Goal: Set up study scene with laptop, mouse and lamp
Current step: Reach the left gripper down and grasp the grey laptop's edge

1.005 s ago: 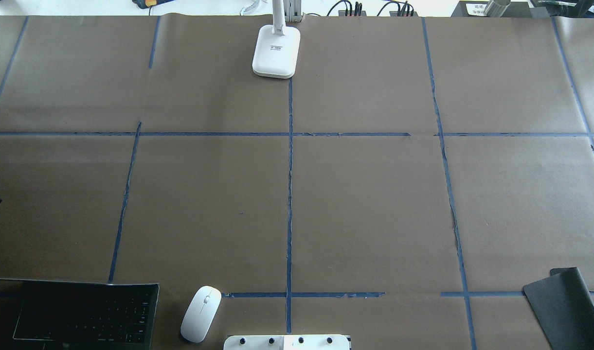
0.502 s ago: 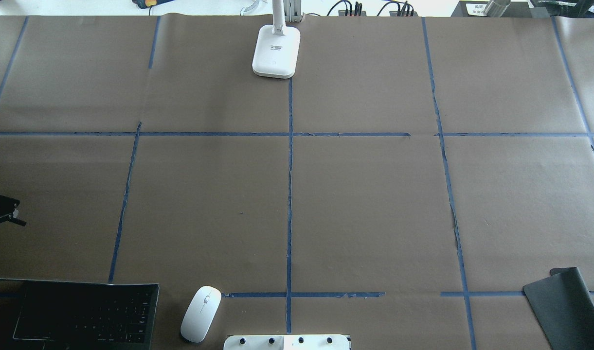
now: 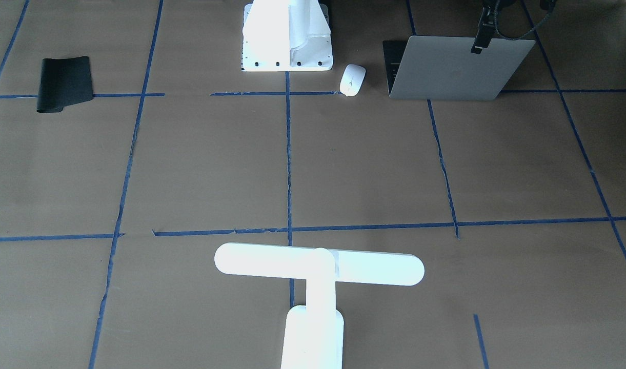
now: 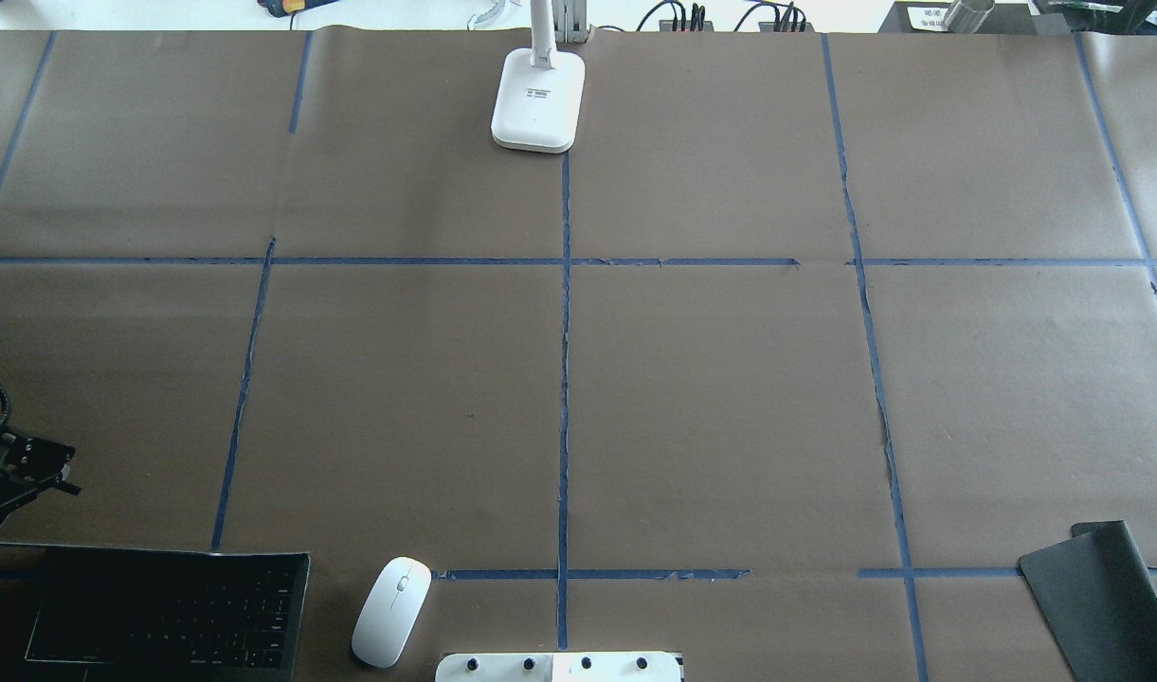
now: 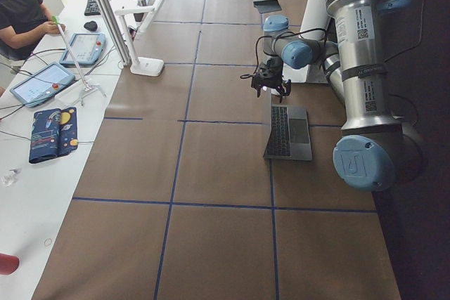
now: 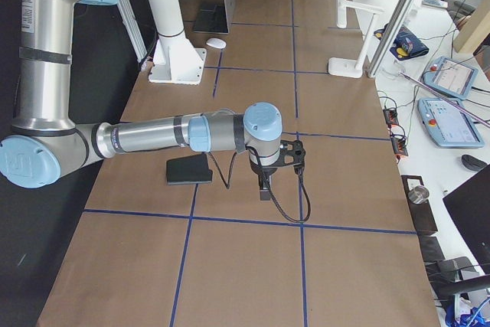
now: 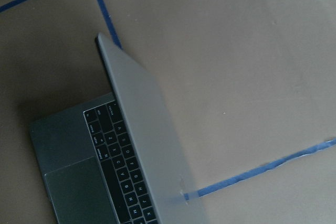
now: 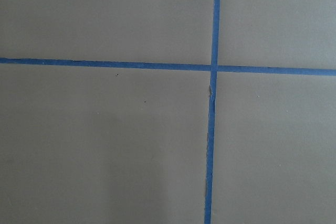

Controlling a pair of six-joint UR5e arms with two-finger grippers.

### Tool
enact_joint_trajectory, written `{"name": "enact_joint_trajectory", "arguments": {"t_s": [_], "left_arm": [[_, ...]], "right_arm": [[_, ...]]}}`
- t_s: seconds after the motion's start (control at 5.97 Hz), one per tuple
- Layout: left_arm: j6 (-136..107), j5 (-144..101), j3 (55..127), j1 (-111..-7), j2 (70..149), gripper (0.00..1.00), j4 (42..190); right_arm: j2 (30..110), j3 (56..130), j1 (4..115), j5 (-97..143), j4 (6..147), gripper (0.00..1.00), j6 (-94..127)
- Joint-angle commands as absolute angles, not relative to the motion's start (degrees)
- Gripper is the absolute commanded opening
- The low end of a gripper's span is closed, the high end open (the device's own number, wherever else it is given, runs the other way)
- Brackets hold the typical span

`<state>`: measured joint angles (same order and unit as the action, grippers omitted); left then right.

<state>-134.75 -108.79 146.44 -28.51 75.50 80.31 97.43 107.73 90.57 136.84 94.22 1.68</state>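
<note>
The laptop [image 4: 161,606] stands open at the overhead view's lower left, long axis running left-right, and the left gripper [image 4: 64,472] hangs just beyond its lid's top edge, fingers apparently wide and empty. The right gripper [image 6: 264,188] sits well apart across the tabletop [image 4: 711,398], and its fingers are wide open too, so the left arm is nearer

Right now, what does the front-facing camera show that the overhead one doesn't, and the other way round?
Only the front-facing view shows the long bar of the lamp and the outer face of the lid of the laptop. Only the overhead view shows the laptop's keys and the cables beyond the table's far edge. Both show the mouse, the black mat, the white pedestal, the lamp's base, and the left claw by the laptop.
</note>
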Motion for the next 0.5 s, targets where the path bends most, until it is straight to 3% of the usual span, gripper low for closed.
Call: {"name": "enact_joint_trajectory", "arguments": {"t_s": [0.0, 0.33], "left_arm": [[-136.05, -107.58, 146.43, -26.98, 75.41, 1.0, 79.1], [-137.71, -107.58, 146.25, -24.89, 75.58, 1.0, 78.14]], "right_arm": [[97.56, 107.67, 90.96, 136.85, 94.22, 1.0, 1.67], [97.65, 107.67, 91.58, 136.85, 94.22, 1.0, 1.67]]}}
